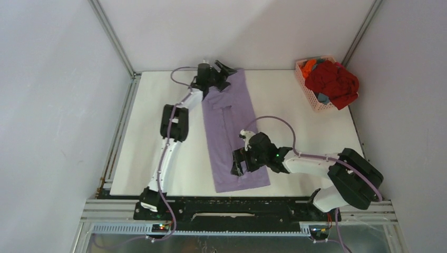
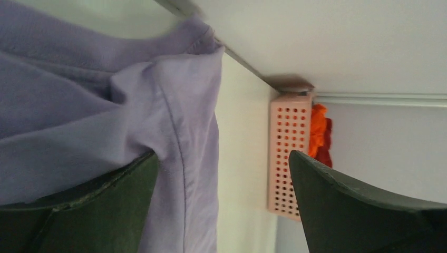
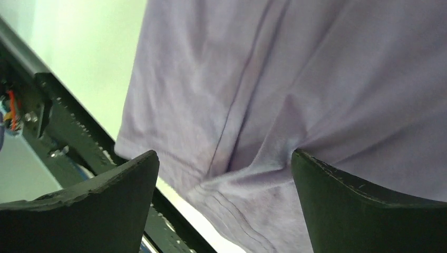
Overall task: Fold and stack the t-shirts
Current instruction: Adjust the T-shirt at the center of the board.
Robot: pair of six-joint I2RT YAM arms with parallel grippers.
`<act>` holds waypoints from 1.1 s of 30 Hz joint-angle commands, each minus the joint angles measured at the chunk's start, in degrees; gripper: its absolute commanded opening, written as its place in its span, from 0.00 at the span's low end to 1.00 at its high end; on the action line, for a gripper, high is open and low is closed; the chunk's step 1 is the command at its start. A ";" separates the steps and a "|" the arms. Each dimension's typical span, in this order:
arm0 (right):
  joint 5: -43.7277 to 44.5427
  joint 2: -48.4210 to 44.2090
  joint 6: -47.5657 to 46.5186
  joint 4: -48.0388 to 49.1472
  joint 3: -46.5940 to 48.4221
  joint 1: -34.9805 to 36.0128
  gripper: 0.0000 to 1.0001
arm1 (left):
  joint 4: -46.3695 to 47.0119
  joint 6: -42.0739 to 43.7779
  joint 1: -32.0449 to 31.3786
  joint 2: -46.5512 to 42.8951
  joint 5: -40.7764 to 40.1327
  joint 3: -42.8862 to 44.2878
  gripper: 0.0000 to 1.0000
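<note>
On table (image 1: 142,137), long lavender t-shirt (image 1: 232,129)

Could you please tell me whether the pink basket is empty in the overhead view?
No, the pink basket is heaped with a dark red shirt, and an orange one shows at its far corner.

The lavender t-shirt (image 1: 232,132) is soft matt cloth, finely wrinkled, with stitched seams; the red t-shirt (image 1: 333,81) looks the same sort of cloth. The basket (image 2: 287,153) is smooth pink plastic — a lattice of holes. The table (image 1: 142,132) is white, smooth and matt. The right gripper (image 3: 224,155) has dark matt fingers (image 3: 95,205), rough at the edges — the rails (image 1: 112,37) are dull metal.
</note>
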 commanded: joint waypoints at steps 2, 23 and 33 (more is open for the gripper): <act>-7.29 8.22 -2.61 -3.73 2.09 3.56 0.99 | 9.32 -15.54 -3.16 10.66 -0.46 12.07 1.00; -6.89 -4.70 -2.84 -18.90 1.97 18.27 1.00 | -1.54 -4.26 -2.21 4.61 -5.30 12.38 1.00; 13.52 -22.25 0.88 -18.70 2.48 22.24 1.00 | -14.02 12.90 -5.43 -14.98 0.93 9.63 1.00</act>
